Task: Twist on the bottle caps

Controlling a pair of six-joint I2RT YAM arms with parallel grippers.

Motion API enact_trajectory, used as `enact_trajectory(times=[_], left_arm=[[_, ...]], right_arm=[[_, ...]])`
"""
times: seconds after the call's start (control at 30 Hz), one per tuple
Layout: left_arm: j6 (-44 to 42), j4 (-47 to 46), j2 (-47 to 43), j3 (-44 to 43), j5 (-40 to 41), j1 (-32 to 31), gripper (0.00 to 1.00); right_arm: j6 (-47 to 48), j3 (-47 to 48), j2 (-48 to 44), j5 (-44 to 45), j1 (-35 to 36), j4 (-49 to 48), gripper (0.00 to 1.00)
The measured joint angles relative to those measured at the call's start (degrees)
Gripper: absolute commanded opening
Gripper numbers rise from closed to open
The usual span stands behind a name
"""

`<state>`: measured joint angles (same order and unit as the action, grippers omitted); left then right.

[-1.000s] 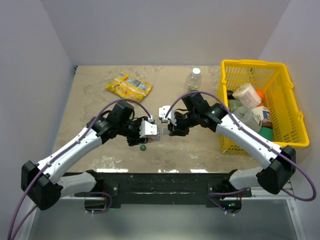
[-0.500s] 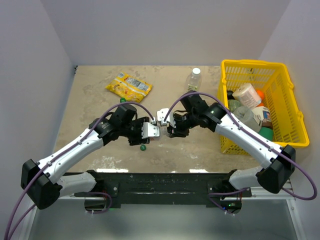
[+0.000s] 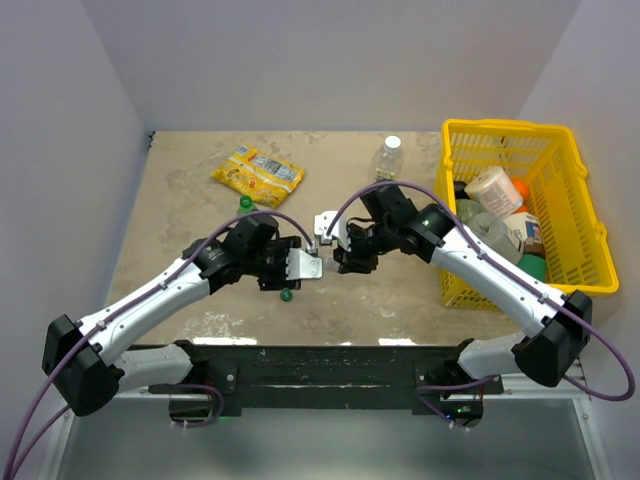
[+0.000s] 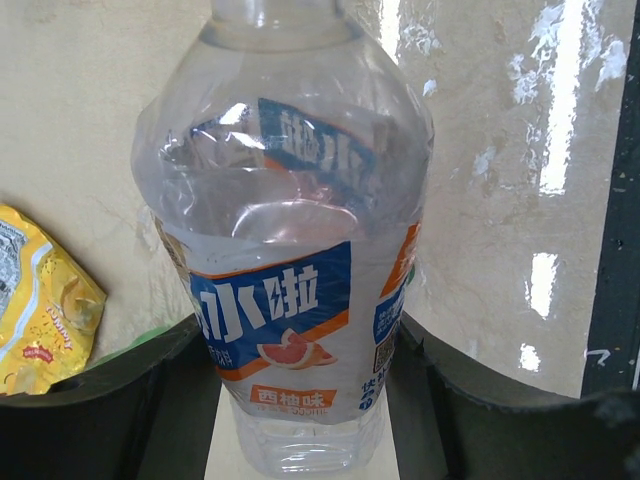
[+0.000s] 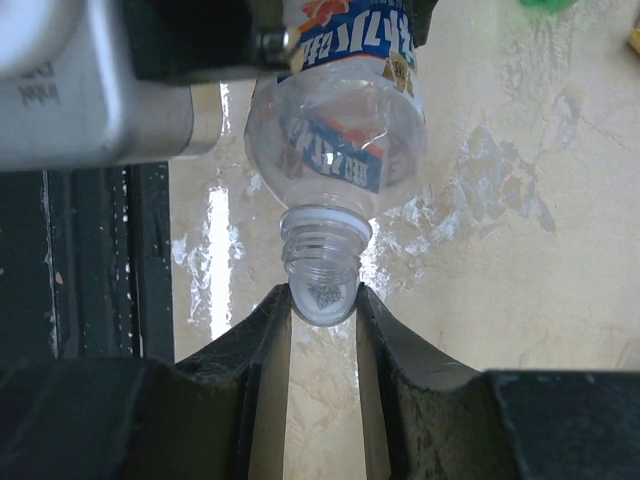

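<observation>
My left gripper [image 3: 306, 266] is shut on a clear bottle [image 4: 290, 230] with a blue and orange label and holds it above the table, neck towards the right arm. My right gripper [image 5: 322, 302] is shut on the bottle's threaded open mouth [image 5: 322, 240]. In the top view the two grippers meet at mid-table, the right gripper [image 3: 334, 256] just right of the left. A dark green cap [image 3: 286, 295] lies on the table below them. A second clear bottle [image 3: 389, 157] with a white cap stands at the back. A small green thing [image 3: 244, 202] shows behind the left arm.
A yellow snack packet [image 3: 258, 172] lies at the back left and shows in the left wrist view [image 4: 40, 300]. A yellow basket [image 3: 578, 210] full of bulkier containers stands at the right edge. The black table edge runs along the front.
My left gripper has shifted slightly right and nearer with the bottle, uncovering the small green thing behind the arm. The right gripper has stayed shut on the bottle's mouth.
</observation>
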<state>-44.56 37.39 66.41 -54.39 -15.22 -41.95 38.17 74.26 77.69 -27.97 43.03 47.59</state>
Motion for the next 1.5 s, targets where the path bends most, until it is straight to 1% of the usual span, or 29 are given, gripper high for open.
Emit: enact_trajectory(times=[0.27,0.63,0.73,0.8,0.9,1.03,1.07,1.13,1.17,1.2,1.23,1.27,1.4,1.5], left_arm=[[-1.60,0.07,0.87,0.68,3.85,-1.20,0.00],[-1.53,0.20,1.11,0.68,3.98,-1.62,0.00],[-1.53,0.76,0.37,1.11,3.96,-1.62,0.00],[-1.51,1.31,-1.18,2.32,3.87,-1.62,0.00],[-1.31,2.23,-3.82,4.63,3.34,-1.55,0.00],[0.07,3.69,-5.55,5.99,1.49,-0.74,0.00],[0.52,3.72,-5.62,5.99,0.85,-0.37,0.00],[1.62,3.56,-5.77,5.99,-0.48,0.57,0.00],[2.27,3.39,-5.92,5.99,-1.29,1.09,0.00],[3.28,3.04,-6.14,5.99,-2.01,1.66,0.00],[4.11,2.60,-6.36,5.97,-2.78,2.23,0.00],[5.07,2.05,-6.60,5.97,-3.48,2.78,0.00],[8.96,-0.83,-7.32,5.86,-6.05,5.55,0.00],[11.34,-2.67,-7.45,5.75,-7.54,7.08,0.00]], right_arm=[[-2.71,1.09,0.00,-0.66,0.07,-0.98,0.27],[-6.32,1.36,0.72,-1.53,-0.17,-4.66,0.27],[-8.00,0.11,0.68,-1.57,-1.64,-5.84,0.32],[-8.74,-1.14,0.63,-1.42,-3.41,-6.01,0.38],[-7.89,-3.45,0.13,0.42,-5.14,-5.77,0.40],[-3.58,-7.28,-1.27,6.25,-5.35,-2.78,0.46],[-1.99,-8.26,-1.55,7.93,-5.31,-1.88,0.51],[1.36,-10.16,-2.16,10.69,-5.27,0.59,0.55],[3.87,-11.34,-2.73,12.09,-5.27,2.29,0.59],[6.38,-12.46,-3.30,13.35,-5.29,4.22,0.60],[9.99,-14.10,-4.42,14.99,-5.29,6.97,0.61],[11.43,-14.78,-4.92,15.61,-5.27,8.13,0.63],[22.84,-18.82,-8.35,19.28,-5.27,14.88,0.63],[30.64,-21.38,-9.01,22.08,-5.20,18.34,0.62]])
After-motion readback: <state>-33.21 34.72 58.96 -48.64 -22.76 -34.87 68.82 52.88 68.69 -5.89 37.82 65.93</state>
